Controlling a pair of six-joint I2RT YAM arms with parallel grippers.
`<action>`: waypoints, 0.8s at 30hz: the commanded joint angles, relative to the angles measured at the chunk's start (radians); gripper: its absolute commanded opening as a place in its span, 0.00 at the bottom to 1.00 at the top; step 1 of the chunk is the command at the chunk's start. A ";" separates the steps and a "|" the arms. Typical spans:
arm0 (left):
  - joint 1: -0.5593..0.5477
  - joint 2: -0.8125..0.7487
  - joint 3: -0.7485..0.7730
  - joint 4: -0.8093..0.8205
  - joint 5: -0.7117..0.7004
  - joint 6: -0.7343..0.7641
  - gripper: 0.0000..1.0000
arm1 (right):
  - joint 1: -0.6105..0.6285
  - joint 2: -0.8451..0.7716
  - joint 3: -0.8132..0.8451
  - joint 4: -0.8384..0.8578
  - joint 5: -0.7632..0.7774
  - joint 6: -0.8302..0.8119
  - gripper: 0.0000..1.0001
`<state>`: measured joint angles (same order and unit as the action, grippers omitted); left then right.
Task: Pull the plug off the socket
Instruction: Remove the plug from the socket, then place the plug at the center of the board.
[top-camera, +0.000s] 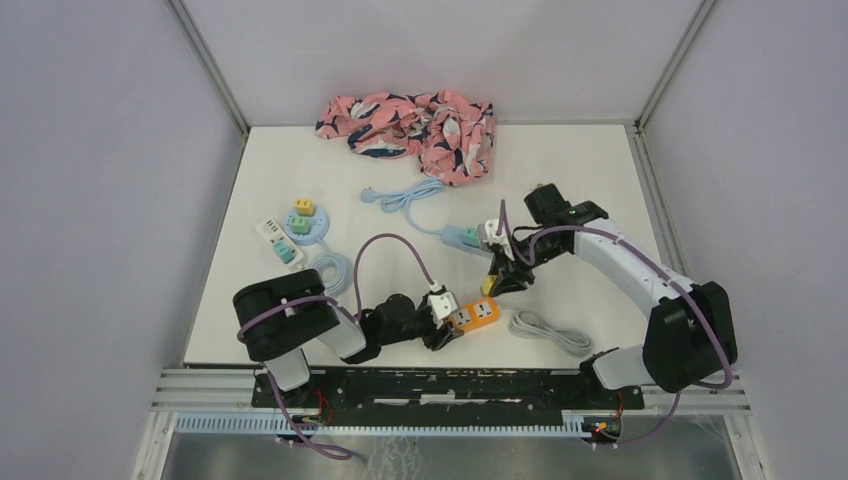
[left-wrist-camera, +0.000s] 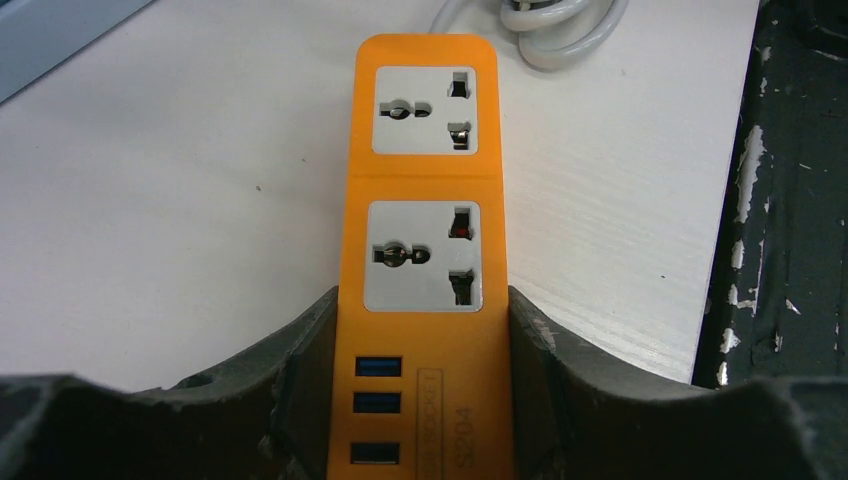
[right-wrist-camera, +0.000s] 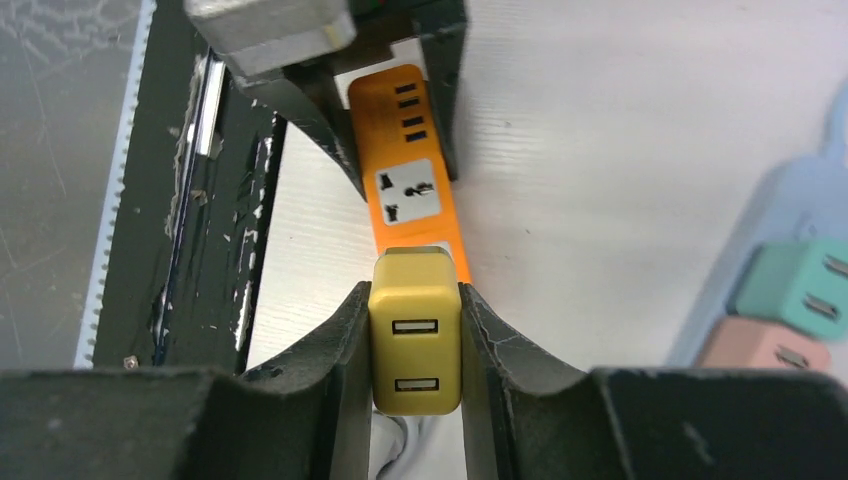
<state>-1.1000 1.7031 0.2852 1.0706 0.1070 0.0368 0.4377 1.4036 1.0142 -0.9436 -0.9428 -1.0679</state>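
While the left gripper (left-wrist-camera: 422, 305) clamps the orange plastic power strip (left-wrist-camera: 425, 180) down, the right gripper (right-wrist-camera: 415, 295), clamped on the boxy yellow plug (right-wrist-camera: 415, 345), should lift straight clear, untwisted.

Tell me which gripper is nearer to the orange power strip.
Left. The left gripper is clamped on the orange power strip at its USB end. The right gripper holds a yellow plug close by its other end.

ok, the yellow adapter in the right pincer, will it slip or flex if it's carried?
Probably rigid: the yellow adapter is a blocky, hard-looking shell, with no flex visible. Its smooth sides could slip, though the right pincer clamps both flat faces squarely. Likely light, being small beside the orange strip.
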 joint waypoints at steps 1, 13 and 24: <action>0.015 -0.002 -0.003 0.038 -0.019 -0.072 0.54 | -0.125 -0.046 0.049 -0.014 -0.149 0.099 0.01; 0.024 -0.224 0.008 -0.110 -0.052 -0.161 0.96 | -0.413 -0.144 -0.044 0.391 -0.194 0.571 0.03; 0.250 -0.729 0.181 -0.652 0.116 -0.340 0.99 | -0.497 -0.144 -0.072 0.809 0.204 1.142 0.08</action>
<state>-0.9768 1.1091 0.3653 0.5869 0.0971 -0.1802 -0.0517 1.2594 0.9169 -0.3424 -0.9051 -0.1791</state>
